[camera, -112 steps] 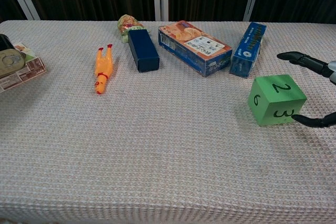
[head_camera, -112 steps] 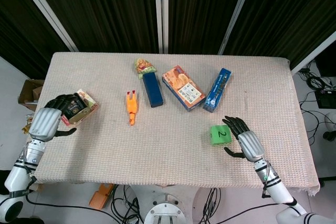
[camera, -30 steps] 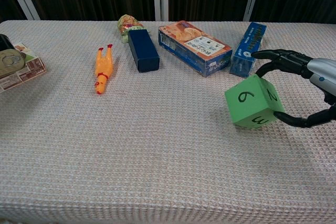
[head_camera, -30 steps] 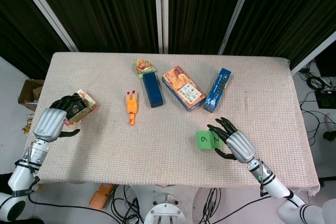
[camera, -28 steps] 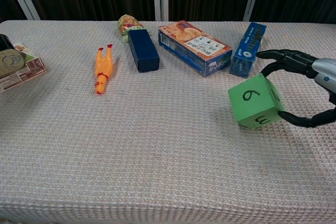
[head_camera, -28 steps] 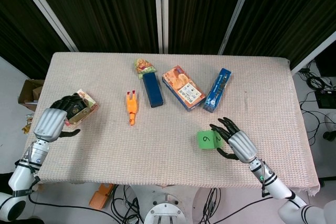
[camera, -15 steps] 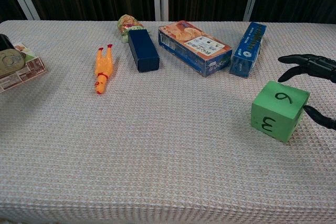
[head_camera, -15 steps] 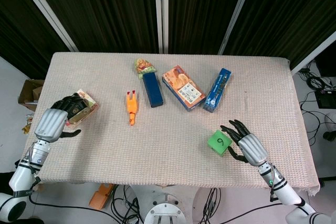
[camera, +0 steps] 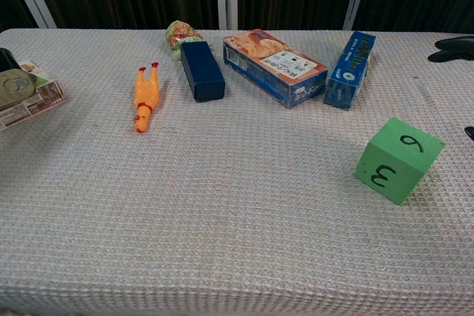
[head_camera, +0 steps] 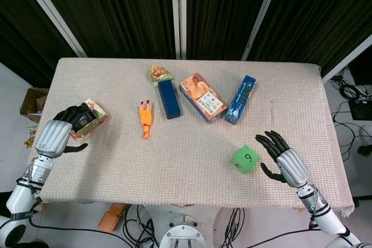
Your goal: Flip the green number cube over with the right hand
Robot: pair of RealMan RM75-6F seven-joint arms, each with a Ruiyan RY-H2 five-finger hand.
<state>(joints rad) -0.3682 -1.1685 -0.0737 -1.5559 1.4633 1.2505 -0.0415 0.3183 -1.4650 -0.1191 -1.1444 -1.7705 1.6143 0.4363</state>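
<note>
The green number cube (head_camera: 244, 159) (camera: 398, 159) rests on the cloth at the front right, with a 6 on its top face and a 3 on the face toward me. My right hand (head_camera: 283, 160) hovers just right of it, fingers spread, holding nothing and apart from the cube. In the chest view only its dark fingertips (camera: 453, 47) show at the right edge. My left hand (head_camera: 58, 132) lies at the table's left edge, fingers curled over a tin on a small box.
An orange rubber chicken (head_camera: 145, 119), a dark blue box (head_camera: 168, 98), a crumpled snack packet, an orange-and-blue cracker box (head_camera: 203, 97) and a blue box (head_camera: 240, 99) lie across the back half of the table. Its front edge runs just below the cube.
The cube was tipped from 2 up to 6 up and now lies slightly further right and forward. My right hand let go and drew back to the right.
</note>
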